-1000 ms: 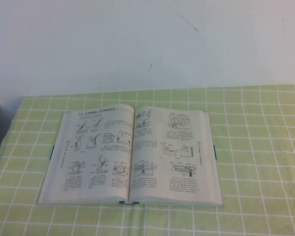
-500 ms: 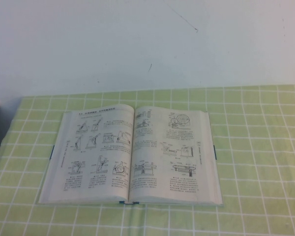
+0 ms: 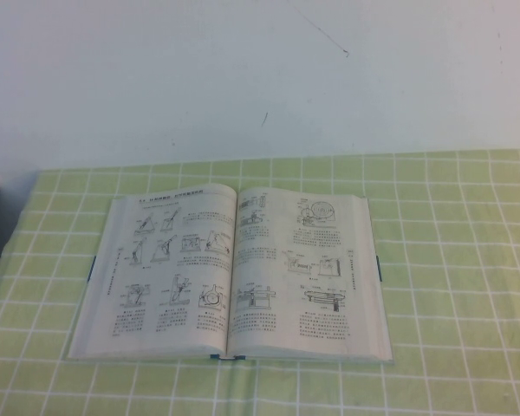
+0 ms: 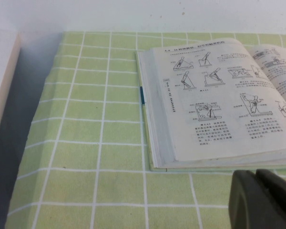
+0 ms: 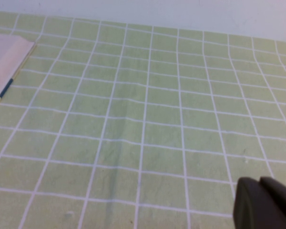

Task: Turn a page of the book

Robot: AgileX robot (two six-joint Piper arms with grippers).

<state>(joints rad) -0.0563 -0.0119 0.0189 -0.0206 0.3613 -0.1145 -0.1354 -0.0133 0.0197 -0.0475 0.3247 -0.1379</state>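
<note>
- The book (image 3: 230, 273) lies open and flat on the green checked tablecloth (image 3: 451, 260), a little left of the table's middle, with its spine running from near to far.
- Compared with the pictures from a second ago, nothing differs: the book sits at the same spot and angle, and both open leaves lie as flat as before.
- The page (image 3: 303, 269) on the right side of the spread rests flat against the stack beneath it, unlifted, printed with black text and small machine drawings.
- A thin blue-teal cover edge shows at the book's left and right sides and at the near end of the spine.
- Neither arm enters the high view, now or in the earlier pictures.
- The left gripper (image 4: 264, 200) hangs above the cloth just off the book's near left corner; its two dark fingertips sit pressed together with only a seam between them, holding nothing.
- The right gripper (image 5: 264, 205) hovers over bare cloth well to the right of the book, its tips pressed together and empty.
- The book's right edge (image 5: 7, 67) appears only at the border of the right wrist view.
- A white wall (image 3: 260, 78) stands behind the table's far edge.
</note>
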